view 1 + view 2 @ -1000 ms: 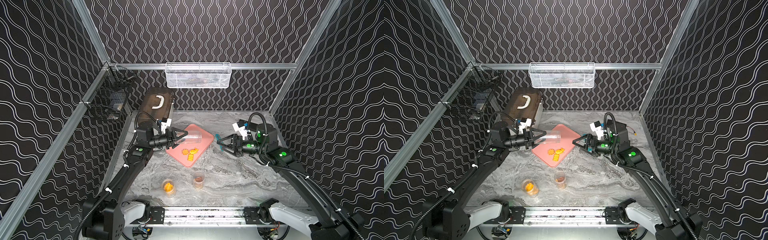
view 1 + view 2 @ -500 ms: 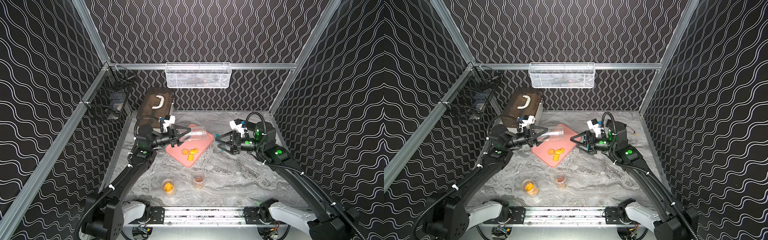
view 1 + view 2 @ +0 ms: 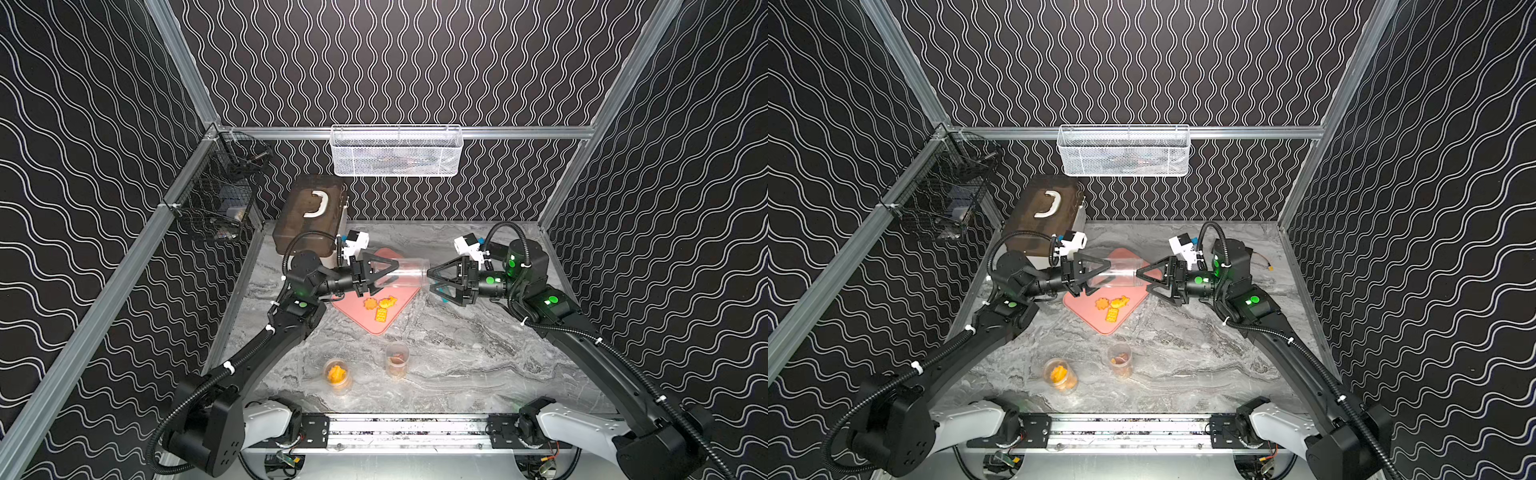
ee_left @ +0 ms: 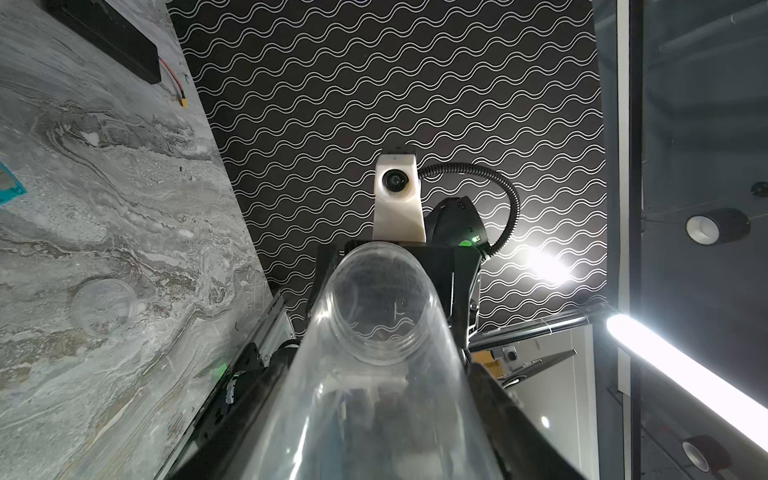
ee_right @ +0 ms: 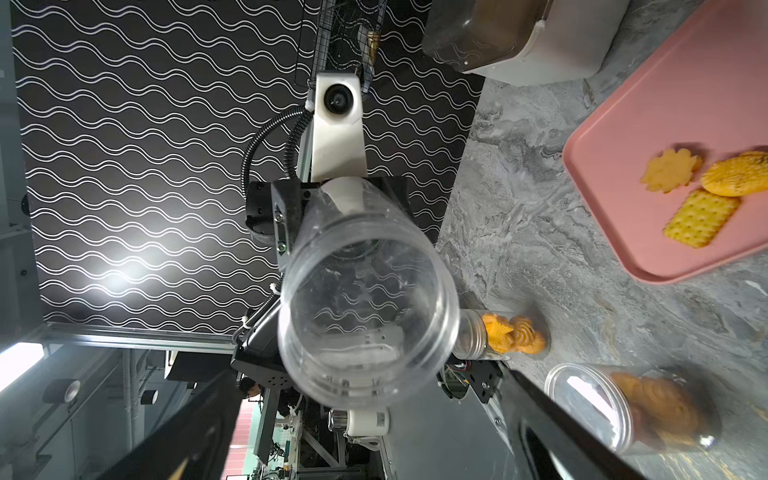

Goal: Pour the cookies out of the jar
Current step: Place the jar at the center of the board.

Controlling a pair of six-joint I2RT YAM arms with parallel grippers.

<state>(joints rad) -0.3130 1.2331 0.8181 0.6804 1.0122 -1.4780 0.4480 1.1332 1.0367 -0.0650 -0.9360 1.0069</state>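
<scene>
Jar (image 3: pixel 405 272), clear plastic, likely light and slick, hangs level over tray (image 3: pixel 374 326), left jaws clamped on its base end; looks empty. Cookies (image 3: pixel 380 305) lie on tray, stiff, probably brittle. Right jaws spread wide at jar's mouth, holding nothing; grip the wall, gently.

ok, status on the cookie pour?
Left gripper shut on jar, level over pink tray. Right gripper open at jar's mouth. Jar looks empty; cookies on tray. Two small jars of cookies near.
</scene>
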